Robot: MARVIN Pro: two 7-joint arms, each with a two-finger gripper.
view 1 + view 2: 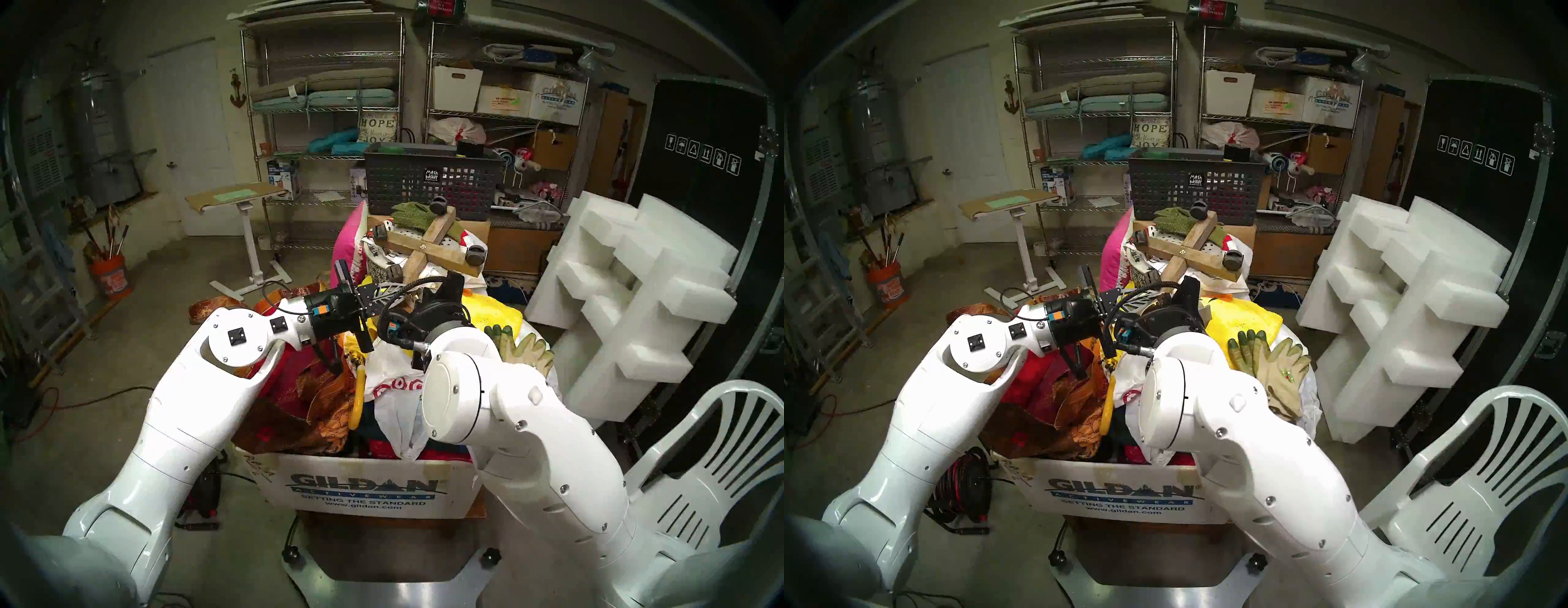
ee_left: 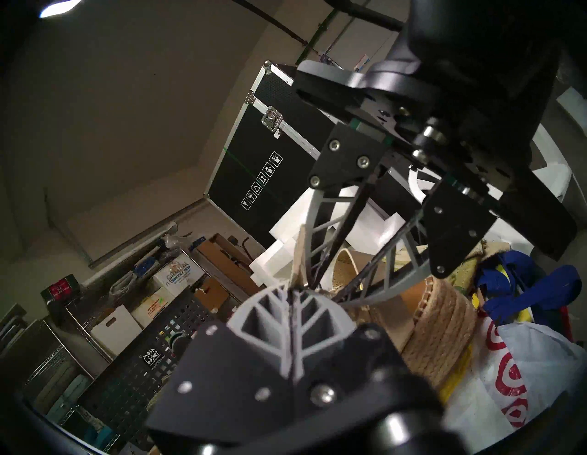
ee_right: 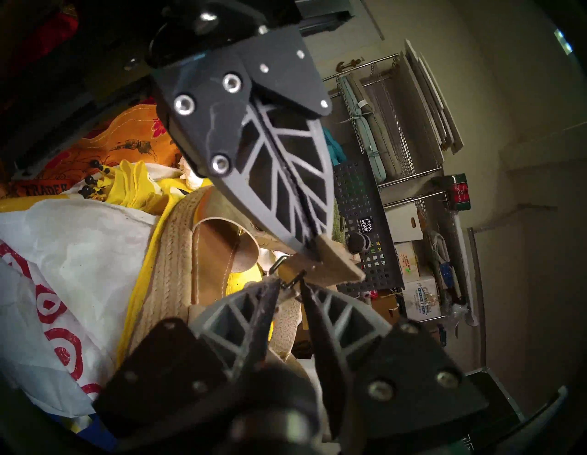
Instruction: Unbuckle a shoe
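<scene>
Atop white Target bag (image 3: 63,254) in heaped Gildan box (image 1: 360,488): tan wedge shoe (image 3: 178,247), jute sole up against yellow cloth (image 3: 143,187). Left gripper (image 3: 313,240) pinching tan strap end (image 3: 336,259). Right gripper (image 3: 290,286) nearly closed around small metal buckle (image 3: 287,279); firm contact unclear.

Your robot has two big white arms, the left arm (image 1: 178,407) and the right arm (image 1: 522,424), smooth and round, with small silver screws. Each elbow has a round white cap. Near the wrists the arms turn black, with a little orange and blue block and looping black cables. The left gripper (image 2: 293,294) and right gripper (image 3: 290,282) have grey fingers with ribs like a leaf, bolted to black plates with shiny screws.
</scene>
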